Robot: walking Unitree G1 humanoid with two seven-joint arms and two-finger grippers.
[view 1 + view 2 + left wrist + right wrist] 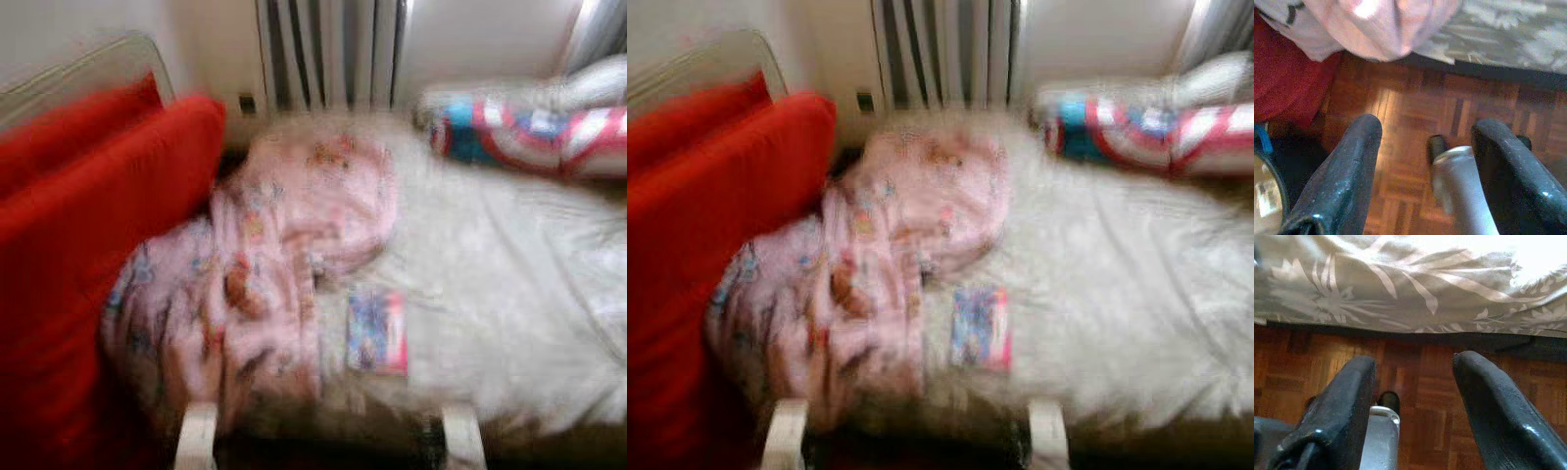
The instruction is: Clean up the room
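Both head views are blurred. A crumpled pink patterned blanket (284, 245) lies on the left part of a bed with a pale sheet (509, 294). Beside it on the sheet rests a small colourful booklet (377, 331). My left gripper (1427, 125) hangs open over the parquet floor (1415, 103), just off the bed's edge where the pink blanket (1376, 24) droops. Low beside the leaf-patterned sheet (1400, 279), my right gripper (1414, 360) is open too. Nothing is between either pair of fingers.
A big red cushion (88, 245) leans at the bed's left side. A red, white and blue pillow (529, 132) lies at the back right. A grey curtain hangs at the wall behind. My two grippers show at the near edge.
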